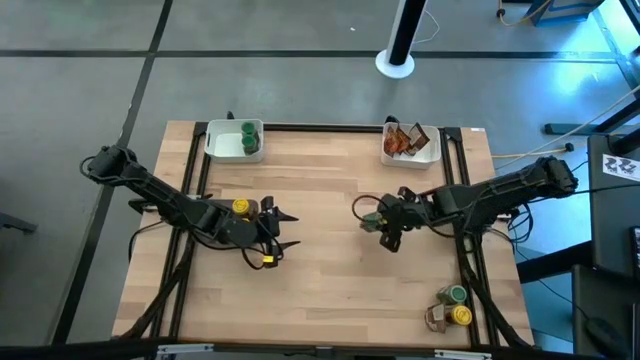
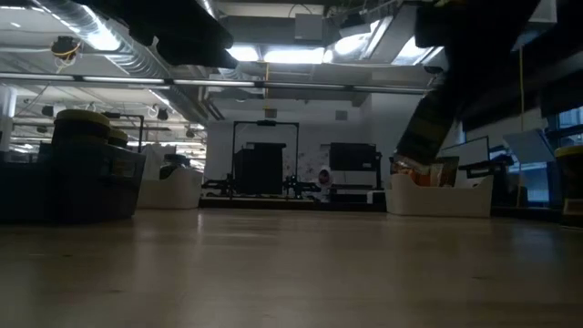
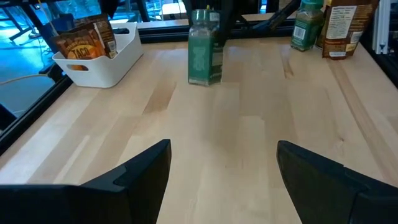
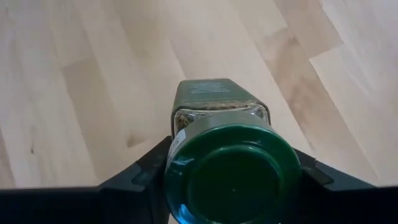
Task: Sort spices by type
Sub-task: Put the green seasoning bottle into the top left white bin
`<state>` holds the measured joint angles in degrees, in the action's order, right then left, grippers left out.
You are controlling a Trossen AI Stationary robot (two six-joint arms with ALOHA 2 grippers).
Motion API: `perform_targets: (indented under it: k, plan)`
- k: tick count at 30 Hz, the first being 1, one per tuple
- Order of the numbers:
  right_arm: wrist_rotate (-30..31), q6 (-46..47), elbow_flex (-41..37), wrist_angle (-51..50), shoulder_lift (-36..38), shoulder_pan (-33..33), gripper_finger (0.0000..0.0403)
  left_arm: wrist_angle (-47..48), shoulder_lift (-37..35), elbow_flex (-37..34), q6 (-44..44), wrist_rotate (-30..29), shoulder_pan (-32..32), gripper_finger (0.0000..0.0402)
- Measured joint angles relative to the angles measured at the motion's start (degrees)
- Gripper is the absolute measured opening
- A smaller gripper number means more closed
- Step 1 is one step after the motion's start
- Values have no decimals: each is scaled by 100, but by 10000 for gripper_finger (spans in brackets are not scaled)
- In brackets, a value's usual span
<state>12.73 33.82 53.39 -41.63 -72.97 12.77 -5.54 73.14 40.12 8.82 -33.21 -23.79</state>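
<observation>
The wooden table point(image 1: 330, 290) carries two white trays at its far edge. The left tray point(image 1: 222, 142) already holds green-lidded jars point(image 1: 248, 141), and the right tray point(image 1: 425, 155) holds the brown-orange packets point(image 1: 400, 140), so two kinds look at least partly sorted.

Work remains. At the near right corner a small cluster waits: a green-lidded jar point(image 1: 457, 295), a yellow-lidded jar point(image 1: 461, 315) and what seems to be a packet beside them (hard to tell). Another yellow-lidded jar point(image 1: 241, 207) shows just beside the left arm; whether it rests on the table there cannot be told.

The right gripper point(image 1: 383, 222), near the table's middle, is clamped on a green-lidded jar point(image 4: 231, 168), its fingers pressing both sides below the lid. By my judgement this jar is bound for the left tray, well apart from it.

The left gripper point(image 1: 268, 238) hovers left of centre with fingers point(image 3: 134, 180) spread and nothing between them.
</observation>
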Motion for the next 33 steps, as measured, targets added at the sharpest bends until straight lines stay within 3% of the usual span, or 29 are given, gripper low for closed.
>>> perform_targets:
  k: [5, 20, 33]
  plan:
    - [-91, -522, 446, -70, -497, -319, 203, 16, 0, 0, -2, 0, 0, 276]
    - [-331, -1768, 2931, -1097, -2336, -1123, 204, 48, 0, -2, 2, 0, -4, 276]
    - [-612, -2244, 3397, -1268, -3519, -1594, 204, 44, 0, -2, -22, 0, -4, 276]
